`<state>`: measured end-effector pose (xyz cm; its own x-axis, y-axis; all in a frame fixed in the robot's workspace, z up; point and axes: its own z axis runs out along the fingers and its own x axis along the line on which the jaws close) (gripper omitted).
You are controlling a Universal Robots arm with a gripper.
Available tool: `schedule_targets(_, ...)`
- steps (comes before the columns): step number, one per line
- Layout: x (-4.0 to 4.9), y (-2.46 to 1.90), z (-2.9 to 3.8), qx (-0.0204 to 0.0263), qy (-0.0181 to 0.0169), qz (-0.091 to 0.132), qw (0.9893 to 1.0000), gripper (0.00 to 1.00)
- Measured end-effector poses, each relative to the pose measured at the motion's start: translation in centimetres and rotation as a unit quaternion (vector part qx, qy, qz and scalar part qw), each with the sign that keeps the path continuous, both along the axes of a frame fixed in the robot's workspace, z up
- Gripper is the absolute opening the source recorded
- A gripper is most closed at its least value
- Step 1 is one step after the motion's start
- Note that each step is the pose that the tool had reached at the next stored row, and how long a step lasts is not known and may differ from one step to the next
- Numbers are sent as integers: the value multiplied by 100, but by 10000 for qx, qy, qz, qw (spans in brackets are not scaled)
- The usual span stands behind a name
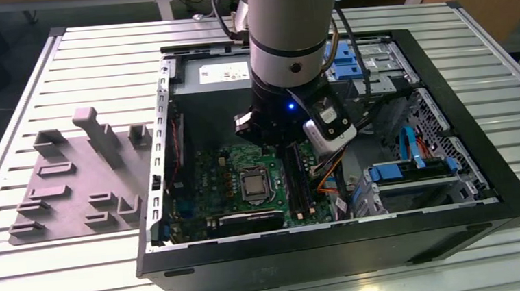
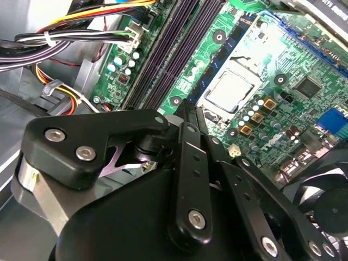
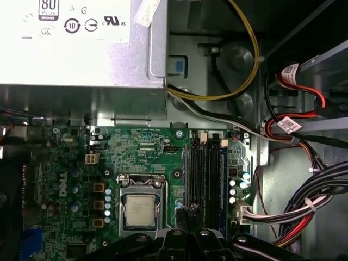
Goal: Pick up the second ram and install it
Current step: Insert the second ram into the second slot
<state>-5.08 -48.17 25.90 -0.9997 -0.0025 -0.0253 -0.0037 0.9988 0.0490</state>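
Observation:
My gripper (image 2: 185, 109) hangs inside the open computer case, low over the green motherboard (image 2: 283, 103). Its black fingertips meet in a narrow point, shut. That point stands over the dark memory slots (image 2: 168, 51). In the first wrist view the gripper (image 3: 187, 213) sits over the same slots (image 3: 206, 171), beside the processor socket (image 3: 138, 209). The second ram is hidden: I cannot tell whether a thin stick is pinched between the fingertips. In the exterior view the arm's wrist (image 1: 287, 68) covers the gripper above the slots (image 1: 297, 180).
A grey moulded tray (image 1: 79, 179) with upright blocks lies outside the case on the exterior view's left. The power supply (image 3: 81, 49) sits beyond the board. Cable bundles (image 3: 304, 212) crowd the side past the slots. Blue drive bays (image 1: 409, 173) and the case walls (image 1: 341, 249) close in.

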Motion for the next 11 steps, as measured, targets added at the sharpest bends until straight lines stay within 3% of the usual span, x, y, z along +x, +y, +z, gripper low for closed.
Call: schedule_targets(11, 20, -32, -43, 0, 0, -9, 10000, 11)
